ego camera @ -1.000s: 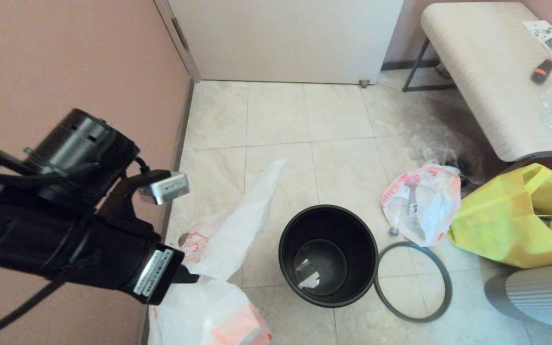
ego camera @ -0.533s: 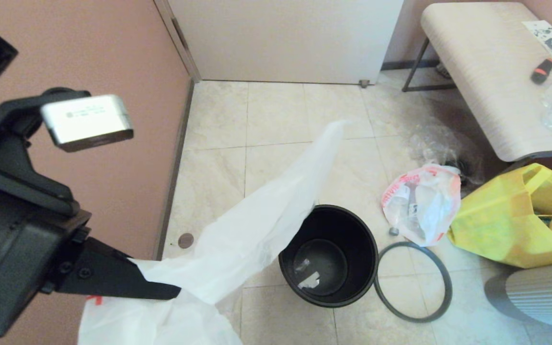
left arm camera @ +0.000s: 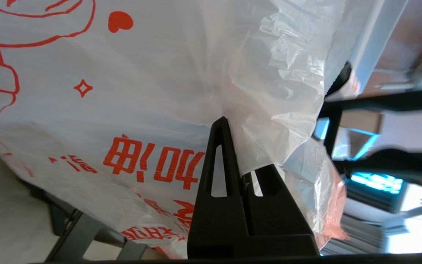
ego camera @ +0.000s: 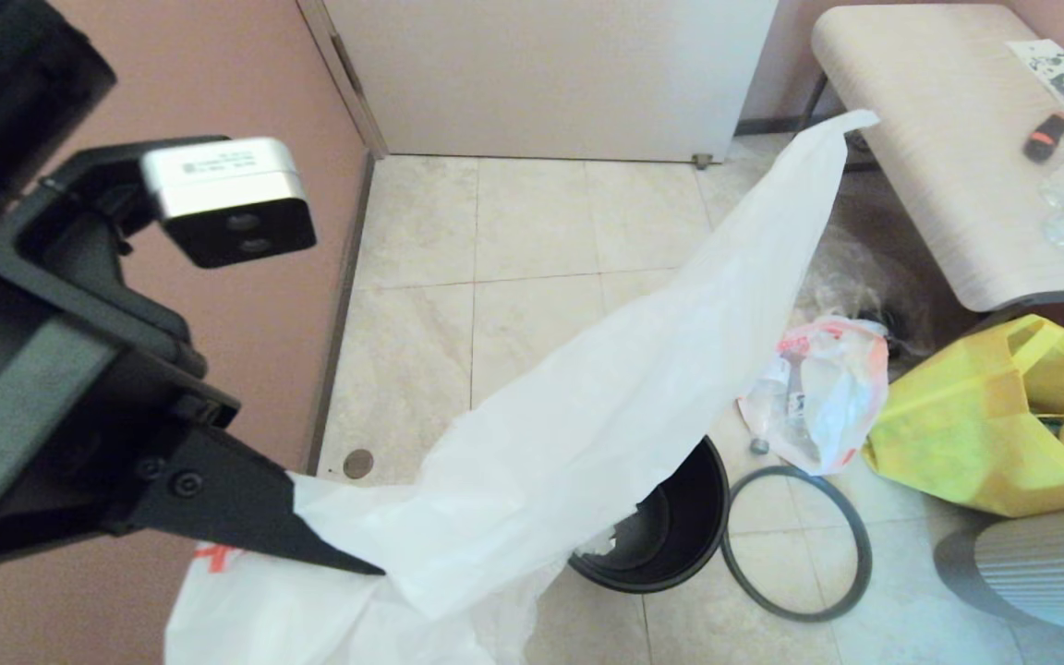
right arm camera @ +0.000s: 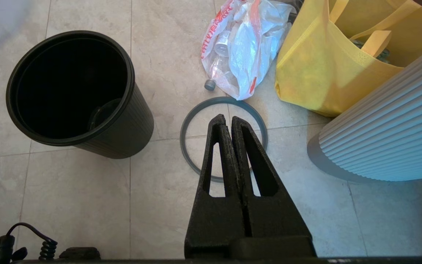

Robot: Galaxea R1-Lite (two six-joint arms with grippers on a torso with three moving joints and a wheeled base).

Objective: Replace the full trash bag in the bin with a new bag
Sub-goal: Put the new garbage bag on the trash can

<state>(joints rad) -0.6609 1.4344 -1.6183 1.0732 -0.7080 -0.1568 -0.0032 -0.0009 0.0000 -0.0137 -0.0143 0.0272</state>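
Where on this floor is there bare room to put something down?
Bare tiles lie between the door, the pink wall and the bin. It is crowded from the grey hoop past the full trash bag to the yellow tote.

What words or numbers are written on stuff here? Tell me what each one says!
new bag: big red Chinese characters, seen turned round, so I cannot read them for sure; a red heart and a small red star are drawn on it too.
full trash bag: red print along its edge, too small to read.
grey camera box: a label of tiny print, too blurred to read.
No other writing shows clearly enough to read.
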